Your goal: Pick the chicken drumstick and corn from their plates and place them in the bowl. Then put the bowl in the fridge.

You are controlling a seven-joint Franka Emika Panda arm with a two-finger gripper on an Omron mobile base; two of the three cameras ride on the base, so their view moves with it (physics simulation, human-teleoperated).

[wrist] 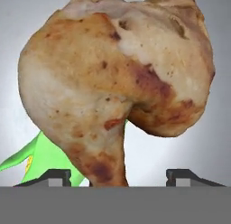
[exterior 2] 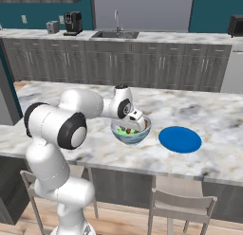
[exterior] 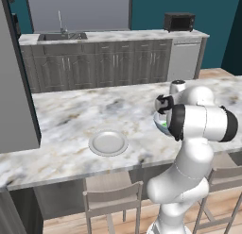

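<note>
While the tool [exterior 2: 136, 119] hangs over the bowl [exterior 2: 131, 132], the marble counter [exterior: 71, 120] spreads out on every side of it, the largest surface in sight, with a second run of dark grey cabinets [exterior 2: 118, 63] and a sink [exterior 2: 115, 34] far beyond it against the teal wall. A grey upright slab [exterior: 14, 87] stands well off to the tool's left in the left base view; whether it belongs to the fridge cannot be told. Wooden chairs [exterior 2: 180, 205] stand under the counter edge on the near side of the tool.

Well to the tool's left lies the pale grey-white plate [exterior: 108, 143], bare. Just to the tool's right, beside the bowl but not touching it, lies the bright blue plate [exterior 2: 180, 139], also bare.

Directly below the tool sits the bowl, upright on the counter, its whitish inside visible in the right base view with green and reddish-brown bits in it.

In the hand view the chicken drumstick [wrist: 117, 78] lies close under the tool against the bowl's pale floor, its narrow end reaching down between the two fingertips [wrist: 53, 177]. These stand wide apart, each clear of the meat, so the tool is open and grips nothing. A light green piece of the corn [wrist: 43, 157] pokes out from under the drumstick, beside the tip on the left of that view.
</note>
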